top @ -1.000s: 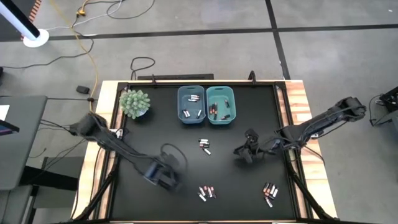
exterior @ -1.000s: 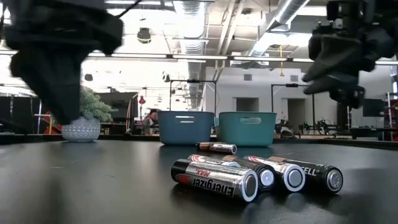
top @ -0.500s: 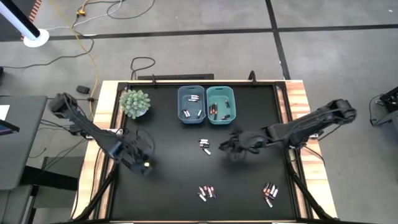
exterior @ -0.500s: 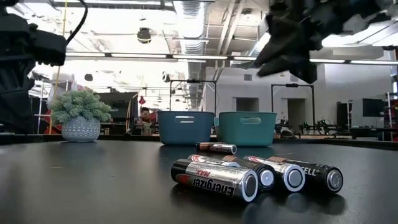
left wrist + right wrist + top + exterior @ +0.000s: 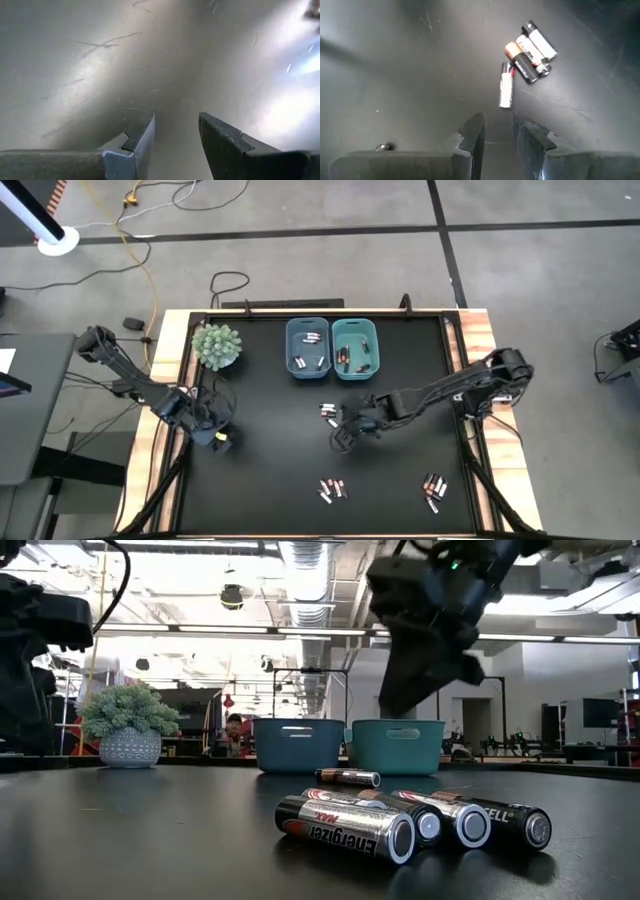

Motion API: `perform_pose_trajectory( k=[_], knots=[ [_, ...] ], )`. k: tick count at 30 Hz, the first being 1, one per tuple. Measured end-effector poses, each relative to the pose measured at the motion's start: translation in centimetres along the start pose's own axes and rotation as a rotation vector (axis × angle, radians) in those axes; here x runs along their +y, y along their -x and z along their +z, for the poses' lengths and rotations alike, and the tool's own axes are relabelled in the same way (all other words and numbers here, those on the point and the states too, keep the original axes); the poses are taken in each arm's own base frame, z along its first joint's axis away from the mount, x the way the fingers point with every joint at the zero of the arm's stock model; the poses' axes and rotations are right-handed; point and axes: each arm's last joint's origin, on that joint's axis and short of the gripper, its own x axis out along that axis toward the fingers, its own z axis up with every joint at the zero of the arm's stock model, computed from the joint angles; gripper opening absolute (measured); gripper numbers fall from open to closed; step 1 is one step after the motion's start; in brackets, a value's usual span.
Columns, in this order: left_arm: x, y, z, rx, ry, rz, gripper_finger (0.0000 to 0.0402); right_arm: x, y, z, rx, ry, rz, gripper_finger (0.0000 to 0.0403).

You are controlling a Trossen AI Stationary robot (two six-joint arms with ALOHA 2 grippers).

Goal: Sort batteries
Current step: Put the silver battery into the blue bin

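Right gripper hovers with fingers slightly parted, holding nothing, over the table's middle; batteries (dark copper-tipped and silvery ones) lie clustered at its one o'clock. Left gripper open, empty.

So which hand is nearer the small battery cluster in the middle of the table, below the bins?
The right hand. It hangs just beside and slightly in front of that battery cluster, empty. The left hand is far off by the table's left edge, also empty.
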Motion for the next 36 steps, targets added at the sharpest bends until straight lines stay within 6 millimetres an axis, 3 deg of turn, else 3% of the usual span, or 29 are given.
perform_pose_trajectory(
  k=[5,16,26,36],
  knots=[
    [0.0,0.0,0.0,-0.001,-0.100,0.001,0.0148,0.7,-2.5,-0.2,-0.001,-0.002,0.001,0.0128],
    [0.0,0.0,0.0,-0.004,-0.096,-0.003,0.0148,1.1,-5.8,-1.0,0.054,0.030,-0.067,0.0164],
    [0.0,0.0,0.0,-0.003,-0.093,-0.002,0.0148,0.5,-7.2,-0.8,0.055,-0.003,-0.088,0.0157],
    [0.0,0.0,0.0,-0.004,-0.093,-0.003,0.0148,0.4,-7.5,-0.7,0.041,-0.277,-0.093,0.0156]
  ],
)
